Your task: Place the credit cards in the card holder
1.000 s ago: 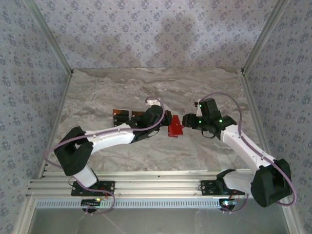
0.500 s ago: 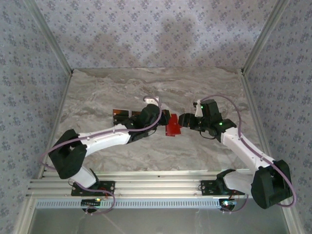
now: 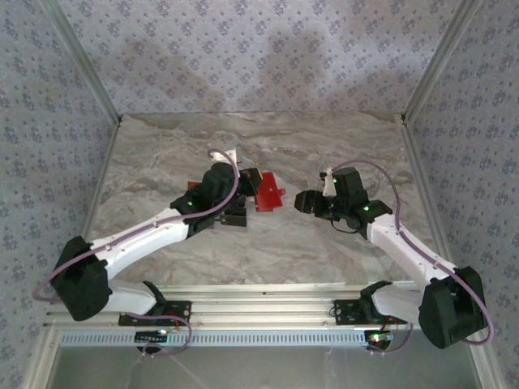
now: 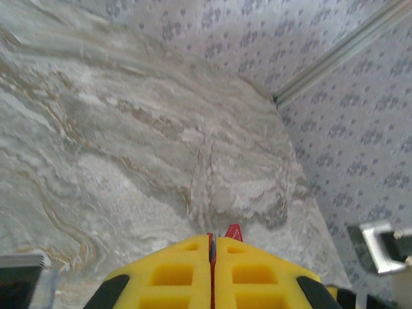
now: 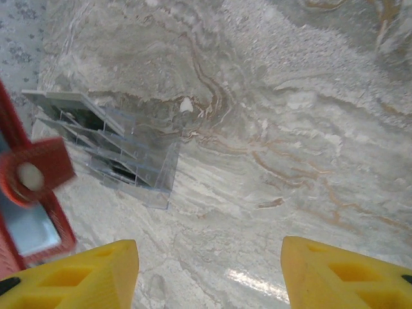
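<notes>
My left gripper (image 3: 246, 193) is shut on the red card holder (image 3: 268, 194) and holds it off the table, left of centre. In the left wrist view its yellow fingers (image 4: 174, 273) are pressed together, and a red tip of the card holder (image 4: 233, 230) pokes out past them. The right gripper (image 3: 302, 202) stands open a short way to the right of the holder, with nothing between its fingers (image 5: 96, 270). In the right wrist view the card holder (image 5: 38, 215) hangs at the left edge, showing its snap tab and pale blue inside. Dark credit cards (image 5: 82, 120) stand in a clear rack.
The clear plastic rack (image 5: 138, 168) sits on the marble table (image 3: 324, 154) beyond the right gripper's left finger. Patterned walls (image 3: 268, 49) close in the back and both sides. An aluminium rail (image 3: 259, 312) runs along the near edge by the arm bases.
The left gripper has carried the card holder left and slightly back, away from the right gripper. The left arm's elbow has swung far left. The right gripper has barely moved and stays open.
</notes>
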Controlling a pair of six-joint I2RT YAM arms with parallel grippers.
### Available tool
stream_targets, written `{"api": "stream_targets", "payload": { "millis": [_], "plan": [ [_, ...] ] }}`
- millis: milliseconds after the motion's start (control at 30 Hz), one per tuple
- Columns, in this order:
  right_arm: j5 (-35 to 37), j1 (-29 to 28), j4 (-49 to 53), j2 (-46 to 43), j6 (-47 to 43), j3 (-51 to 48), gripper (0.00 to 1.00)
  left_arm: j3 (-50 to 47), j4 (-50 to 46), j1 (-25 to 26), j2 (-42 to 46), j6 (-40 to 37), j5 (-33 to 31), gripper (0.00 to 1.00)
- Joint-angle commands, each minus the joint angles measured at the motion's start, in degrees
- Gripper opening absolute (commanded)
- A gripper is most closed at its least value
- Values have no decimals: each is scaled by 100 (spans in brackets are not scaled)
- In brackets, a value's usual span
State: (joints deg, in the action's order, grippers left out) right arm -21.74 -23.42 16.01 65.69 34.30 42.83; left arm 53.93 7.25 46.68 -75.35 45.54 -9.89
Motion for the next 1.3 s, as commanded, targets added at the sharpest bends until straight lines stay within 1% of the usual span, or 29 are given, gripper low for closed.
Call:
{"api": "stream_targets", "payload": {
  "millis": [0, 333, 600, 700, 900, 1000, 1100, 1267],
  "plan": [
    [-52, -136, -85, -113, 131, 2, 62, 4, -139, -52, 191, -227, 47, 0],
    [-62, -472, -176, -237, 347, 261, 63, -199, 70, -69, 140, -67, 274, 0],
    [73, -550, -304, 168, 349, 571, 61, -199, 263, -27, -56, 90, 521, 0],
    [84, -550, -379, 323, 349, 630, 58, -169, 313, 31, -144, 129, 536, 0],
    [67, -540, -427, 453, 311, 607, 46, -93, 354, 96, -252, 129, 532, 0],
    [57, -532, -460, 482, 322, 547, 42, -90, 360, 113, -269, 138, 523, 0],
    [34, -532, -501, 503, 330, 489, 40, -77, 365, 107, -267, 136, 497, 0],
    [12, -519, -555, 537, 365, 381, 40, -25, 367, 117, -299, 135, 496, 0]
  ]
}}
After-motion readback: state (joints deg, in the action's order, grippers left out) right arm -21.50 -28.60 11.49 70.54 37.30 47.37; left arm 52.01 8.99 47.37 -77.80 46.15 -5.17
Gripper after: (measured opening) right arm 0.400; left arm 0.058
